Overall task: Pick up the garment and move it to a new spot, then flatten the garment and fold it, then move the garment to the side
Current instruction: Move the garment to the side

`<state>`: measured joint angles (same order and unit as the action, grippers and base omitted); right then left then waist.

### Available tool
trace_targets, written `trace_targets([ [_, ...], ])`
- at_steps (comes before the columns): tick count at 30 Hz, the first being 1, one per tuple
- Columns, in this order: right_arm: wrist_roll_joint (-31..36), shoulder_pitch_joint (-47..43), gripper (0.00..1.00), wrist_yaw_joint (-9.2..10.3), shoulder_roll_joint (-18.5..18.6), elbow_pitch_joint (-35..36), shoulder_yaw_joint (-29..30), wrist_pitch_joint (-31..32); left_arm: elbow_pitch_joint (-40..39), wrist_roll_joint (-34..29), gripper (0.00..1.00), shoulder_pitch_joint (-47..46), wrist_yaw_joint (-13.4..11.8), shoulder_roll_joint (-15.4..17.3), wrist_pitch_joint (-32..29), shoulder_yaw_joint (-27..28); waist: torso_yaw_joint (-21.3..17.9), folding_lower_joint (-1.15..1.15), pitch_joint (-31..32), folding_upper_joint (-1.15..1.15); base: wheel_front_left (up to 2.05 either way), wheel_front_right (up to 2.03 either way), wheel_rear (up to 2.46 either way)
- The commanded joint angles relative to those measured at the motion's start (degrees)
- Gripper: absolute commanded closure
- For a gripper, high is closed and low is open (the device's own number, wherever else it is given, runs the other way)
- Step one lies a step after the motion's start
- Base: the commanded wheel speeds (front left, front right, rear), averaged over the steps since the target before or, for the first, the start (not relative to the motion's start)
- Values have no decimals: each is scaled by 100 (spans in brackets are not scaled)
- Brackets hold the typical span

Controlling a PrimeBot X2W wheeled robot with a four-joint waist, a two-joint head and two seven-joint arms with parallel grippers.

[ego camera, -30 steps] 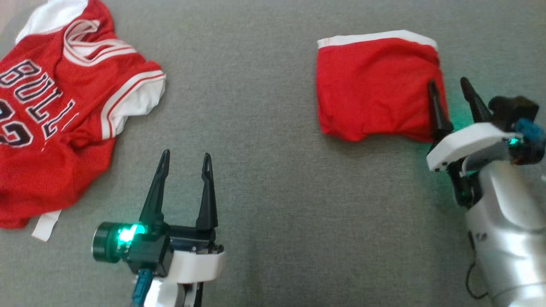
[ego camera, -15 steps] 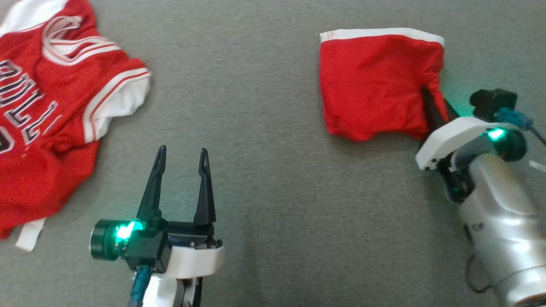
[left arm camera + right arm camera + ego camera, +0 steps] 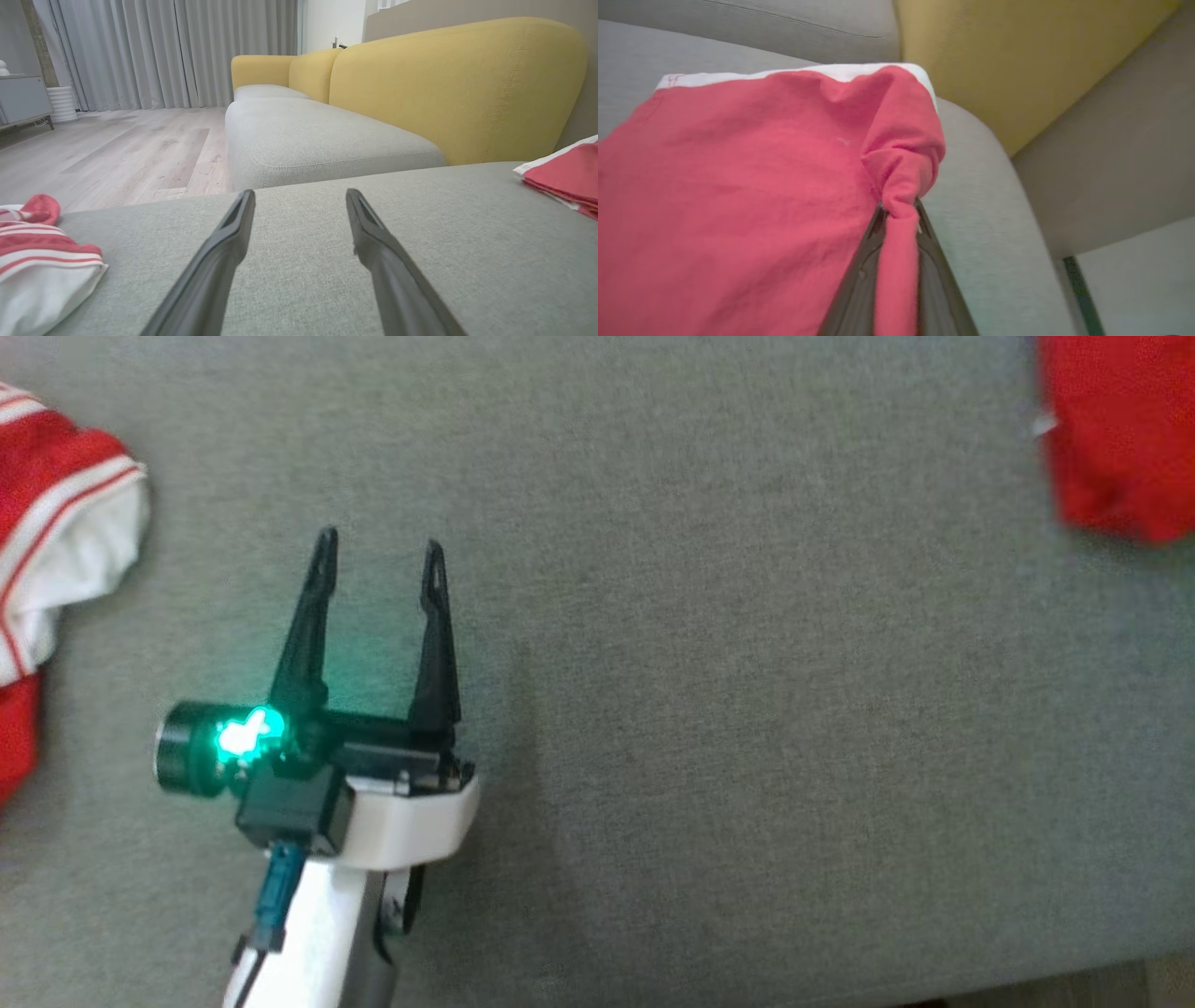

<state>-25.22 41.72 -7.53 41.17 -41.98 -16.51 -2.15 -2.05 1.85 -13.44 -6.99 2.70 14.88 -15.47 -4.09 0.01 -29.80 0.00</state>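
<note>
Plainly, in the right wrist view, a bunched edge of the red garment (image 3: 738, 186) is seen clamped between the closed fingers of the right gripper (image 3: 900, 212), its white band turned toward the yellow backrest (image 3: 1017, 56); in the head view a corner of it is caught at the upper right of the grey cushion (image 3: 747, 709). The left gripper (image 3: 378, 546) is held with fingers apart over the cushion, a striped jersey (image 3: 56, 523) lying off to its left

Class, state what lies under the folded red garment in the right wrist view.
The grey cushion shows around the red garment, pinched at its edge by the right gripper. The cushion directly beneath is covered.
</note>
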Motion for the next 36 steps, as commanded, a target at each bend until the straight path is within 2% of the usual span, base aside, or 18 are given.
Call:
trace_targets([
  [1, 89, 92, 100, 4, 418, 32, 189, -181, -218, -70, 0, -148, 44, 18, 12, 195, -124, -1, -376, 0, 0, 0, 0],
  [4, 328, 257, 100, 4, 590, -72, 427, -356, -235, -92, 0, -254, 81, 19, 12, 205, -114, -1, -514, 0, 0, 0, 0],
  [5, 451, 306, 91, 4, 618, -97, 465, -391, -230, -98, 0, -280, 93, 25, 12, 212, -112, -1, -544, 0, 0, 0, 0],
  [6, 557, 357, 66, 4, 620, -119, 510, -428, -221, -102, 0, -299, 103, 29, 12, 219, -109, -1, -559, 0, 0, 0, 0],
  [7, 654, 415, 21, 4, 605, -150, 584, -473, -213, -106, 0, -315, 109, 30, 12, 223, -103, -1, -574, 0, 0, 0, 0],
  [8, 790, 461, 0, 4, 593, -179, 640, -521, -203, -110, 0, -329, 112, 30, 12, 223, -94, -1, -583, 0, 0, 0, 0],
  [13, 1629, 556, 0, 4, 383, -340, 1139, -845, -155, -89, 0, -364, 92, 27, 12, 195, 31, -1, -458, 0, 0, 0, 0],
  [14, 1629, 556, 0, 4, 383, -340, 1139, -845, -155, -89, 0, -364, 92, 27, 12, 195, 31, -1, -458, 0, 0, 0, 0],
  [17, 1986, 462, 0, 4, -65, -290, 1512, -1005, -120, -65, 0, -319, 61, 25, 12, 177, 125, -1, -229, 0, 0, 0, 0],
  [20, 2130, 215, 0, 4, -729, -36, 1713, -1114, -65, -37, 0, -184, 6, 24, 12, 191, 200, -1, 98, 0, 0, 0, 0],
  [26, 1977, -795, 0, 4, -2067, 673, 1210, -1253, 167, 70, 0, 261, -124, 21, 12, 238, 405, -1, 985, 0, 0, 0, 0],
  [32, 1527, -1735, 0, 4, -2906, 1405, 553, -1282, 357, 375, 0, 709, -137, 19, 12, 235, 623, -1, 1772, 0, 0, 0, 0],
  [36, 1431, -2441, 0, 4, -3351, 1873, 458, -1283, 406, 485, 0, 956, -147, 19, 12, 202, 771, -1, 2155, 0, 0, 0, 0],
])
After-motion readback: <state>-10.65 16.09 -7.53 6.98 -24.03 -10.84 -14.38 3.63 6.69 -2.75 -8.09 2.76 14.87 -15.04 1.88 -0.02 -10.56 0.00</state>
